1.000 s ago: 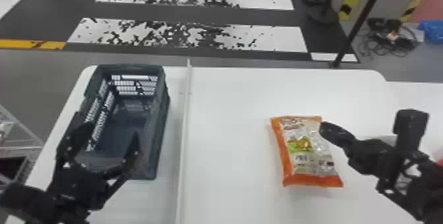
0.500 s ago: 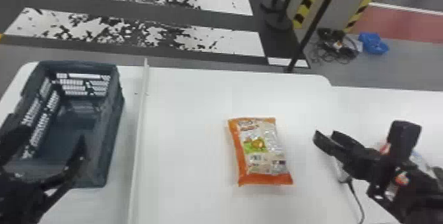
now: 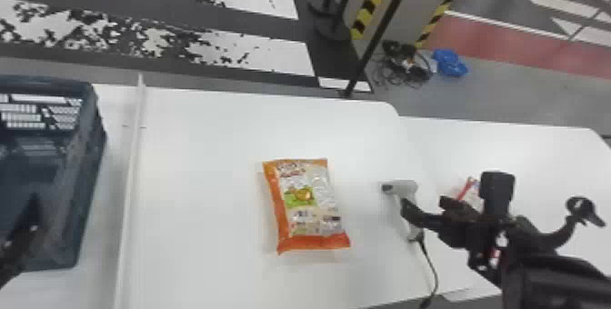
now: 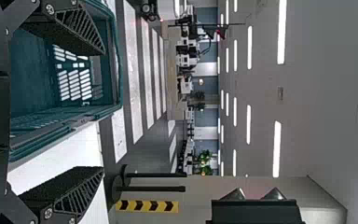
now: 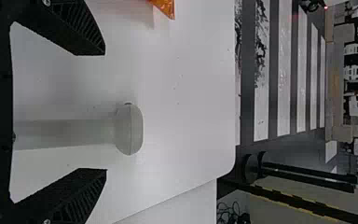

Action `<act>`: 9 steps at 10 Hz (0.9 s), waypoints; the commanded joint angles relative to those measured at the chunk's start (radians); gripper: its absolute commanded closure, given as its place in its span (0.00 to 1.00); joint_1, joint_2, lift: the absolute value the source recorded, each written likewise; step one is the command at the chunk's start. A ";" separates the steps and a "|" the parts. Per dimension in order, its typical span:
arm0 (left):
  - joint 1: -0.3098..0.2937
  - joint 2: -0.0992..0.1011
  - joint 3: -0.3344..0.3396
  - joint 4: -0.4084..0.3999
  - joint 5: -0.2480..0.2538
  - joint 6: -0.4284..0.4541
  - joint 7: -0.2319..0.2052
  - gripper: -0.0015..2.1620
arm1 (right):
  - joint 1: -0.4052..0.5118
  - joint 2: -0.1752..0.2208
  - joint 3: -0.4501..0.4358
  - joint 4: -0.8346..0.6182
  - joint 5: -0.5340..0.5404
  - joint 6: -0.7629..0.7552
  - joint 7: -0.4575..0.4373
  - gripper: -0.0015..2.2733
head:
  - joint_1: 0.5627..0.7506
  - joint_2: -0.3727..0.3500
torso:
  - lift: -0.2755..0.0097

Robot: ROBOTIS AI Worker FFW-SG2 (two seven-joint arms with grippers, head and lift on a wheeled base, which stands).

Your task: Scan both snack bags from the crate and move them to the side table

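Note:
The orange-edged snack bag point(image 3: 307, 203) lies flat on the white table, its corner point(image 5: 165, 7) also in the right wrist view. Right of it in the head view is the grey scanner point(image 3: 404, 190), with my right gripper point(image 3: 427, 208) close by. In the right wrist view, my right gripper point(image 5: 106, 112) is open, its fingers on either side of the scanner handle point(image 5: 70, 133), not closed on it. My left gripper point(image 3: 20, 249) is at the crate point(image 3: 86, 171); in the left wrist view, the left gripper point(image 4: 104, 109) stands open with the crate's wall point(image 4: 114, 70) beyond.
A white divider strip point(image 3: 129, 185) runs between crate and bag. The side table point(image 3: 513, 144) adjoins at the right, a red-and-white packet point(image 3: 470, 190) on it partly behind my right arm. The scanner's cable point(image 3: 434, 269) trails toward the front edge.
The head view has swung right, leaving the crate partly cut off. My right gripper has moved right, away from the snack bag, and the scanner has come into clear sight.

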 commanded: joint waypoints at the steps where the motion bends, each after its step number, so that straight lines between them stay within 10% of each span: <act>1: 0.001 0.002 0.002 0.000 0.000 0.000 0.000 0.06 | -0.028 -0.028 0.007 0.058 0.025 0.031 0.021 0.01 | 0.70 0.03 | 0.70; 9: 0.002 -0.001 0.003 0.000 -0.002 0.000 0.001 0.06 | -0.221 -0.145 0.128 0.355 0.101 0.043 0.101 0.02 | 0.70 0.03 | 0.70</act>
